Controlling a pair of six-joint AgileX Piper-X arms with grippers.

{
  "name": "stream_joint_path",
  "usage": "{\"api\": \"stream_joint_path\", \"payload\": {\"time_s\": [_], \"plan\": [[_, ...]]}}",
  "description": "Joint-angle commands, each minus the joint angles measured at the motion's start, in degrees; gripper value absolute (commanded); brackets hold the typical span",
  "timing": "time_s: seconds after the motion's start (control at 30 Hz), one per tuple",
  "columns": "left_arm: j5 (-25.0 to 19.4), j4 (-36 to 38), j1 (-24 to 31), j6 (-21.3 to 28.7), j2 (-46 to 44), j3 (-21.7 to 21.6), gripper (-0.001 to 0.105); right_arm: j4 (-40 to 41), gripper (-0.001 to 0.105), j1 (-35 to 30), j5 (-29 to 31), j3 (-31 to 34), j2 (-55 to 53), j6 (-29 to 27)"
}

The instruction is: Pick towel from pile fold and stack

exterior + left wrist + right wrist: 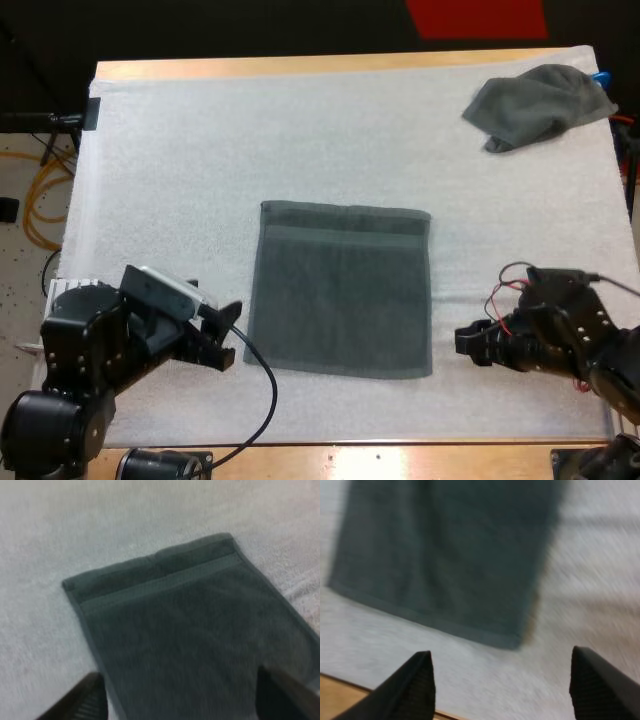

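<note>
The right gripper has its two ribbed black fingers standing wide apart with nothing between them, hovering above the white textured mat. Just ahead of the jaws lies a flat, dark grey-green terry towel with a hemmed near edge; one of its corners sits in front of the gap between the jaws, and the cloth stretches away beyond one finger. A strip of bare wooden table shows beside that same finger, behind the mat's edge.
</note>
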Motion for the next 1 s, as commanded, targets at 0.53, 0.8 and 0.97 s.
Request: {"api": "stream_joint_path", "payload": {"time_s": [0.53,0.8,0.97], "plan": [[0.16,0.55,0.04,-1.42,-0.18,15.27,0.074,-35.33,0.057,-0.10,-14.38,21.20,12.57,19.76],[0.16,-0.81,0.04,-1.42,-0.18,15.27,0.074,-46.70,0.057,-0.10,-21.46,21.20,25.53,22.48],[0.16,-0.81,0.04,-1.42,-0.18,15.27,0.074,-50.28,0.034,-0.10,-22.61,21.20,28.36,24.23]]}}
